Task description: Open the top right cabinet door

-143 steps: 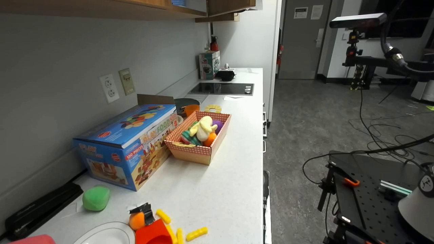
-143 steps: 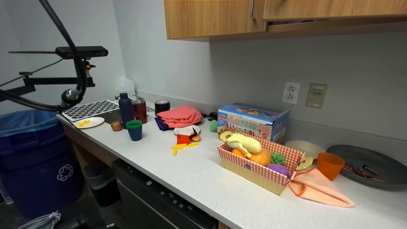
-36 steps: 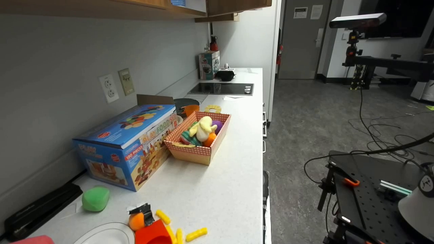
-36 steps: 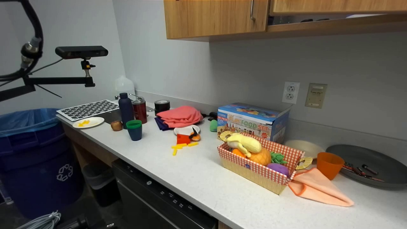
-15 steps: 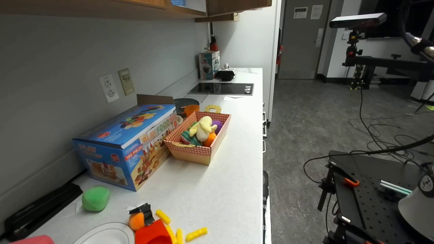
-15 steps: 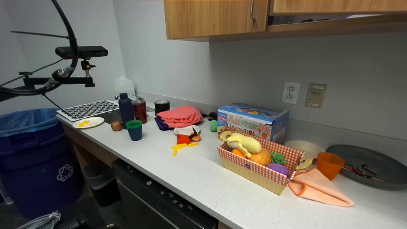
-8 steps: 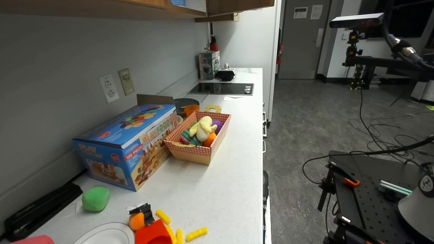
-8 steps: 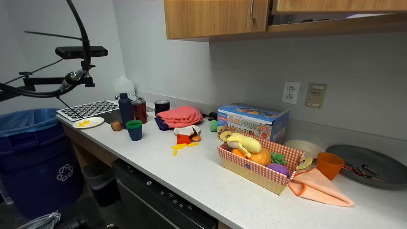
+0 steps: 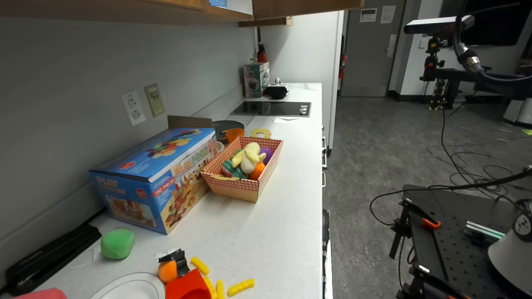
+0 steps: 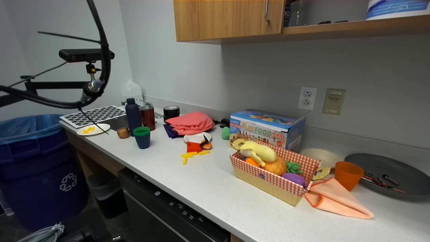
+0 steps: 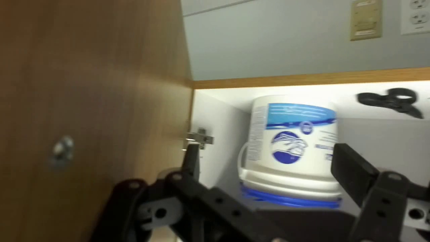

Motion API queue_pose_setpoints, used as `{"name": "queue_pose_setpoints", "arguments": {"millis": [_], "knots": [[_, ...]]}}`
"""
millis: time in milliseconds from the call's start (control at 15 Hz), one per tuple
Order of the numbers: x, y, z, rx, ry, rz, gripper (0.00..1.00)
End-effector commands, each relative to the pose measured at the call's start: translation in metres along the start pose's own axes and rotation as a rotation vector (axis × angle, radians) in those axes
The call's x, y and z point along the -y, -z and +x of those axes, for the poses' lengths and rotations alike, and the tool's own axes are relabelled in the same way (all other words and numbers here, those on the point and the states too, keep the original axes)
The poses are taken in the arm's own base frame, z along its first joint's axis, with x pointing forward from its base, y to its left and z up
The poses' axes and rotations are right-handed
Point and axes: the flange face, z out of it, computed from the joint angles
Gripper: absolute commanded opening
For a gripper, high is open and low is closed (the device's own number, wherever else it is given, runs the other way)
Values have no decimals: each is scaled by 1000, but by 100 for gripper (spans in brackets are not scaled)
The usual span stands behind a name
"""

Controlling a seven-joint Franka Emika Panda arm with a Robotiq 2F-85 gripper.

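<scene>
The top right cabinet door (image 9: 307,6) stands swung out from the wall cabinet in an exterior view. Only its lower part shows there. In the wrist view, which stands upside down, the inner face of the door (image 11: 111,84) fills the left side, with a hinge (image 11: 200,138) beside it. My gripper (image 11: 265,149) is open with nothing between its fingers. Its left finger overlaps the door's inner side; I cannot tell whether they touch. The gripper is out of frame in both exterior views.
A white tub with a blue lid (image 11: 292,148) and black scissors-like handles (image 11: 389,101) stand in the open cabinet. The left cabinet door (image 10: 228,20) is shut. On the counter below are a play-food box (image 10: 265,131) and a checkered basket (image 10: 268,188).
The door has swung much further open and left one exterior view, baring the shelf with the tub and a bottle. The arm's cable has shifted in both exterior views. The counter things stay put.
</scene>
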Motion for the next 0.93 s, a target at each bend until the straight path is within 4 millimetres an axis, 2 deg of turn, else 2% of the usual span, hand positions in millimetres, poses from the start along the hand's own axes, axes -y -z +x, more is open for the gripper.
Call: {"name": "queue_pose_setpoints", "arguments": {"millis": [0, 133, 267, 533, 867], "knots": [[-71, -9, 20, -14, -83, -154, 100], [-94, -8, 26, -28, -117, -197, 100], [-100, -7, 30, -25, -125, -208, 100], [-97, -10, 37, -33, -127, -202, 100], [-82, -6, 39, -19, -118, -153, 100]]}}
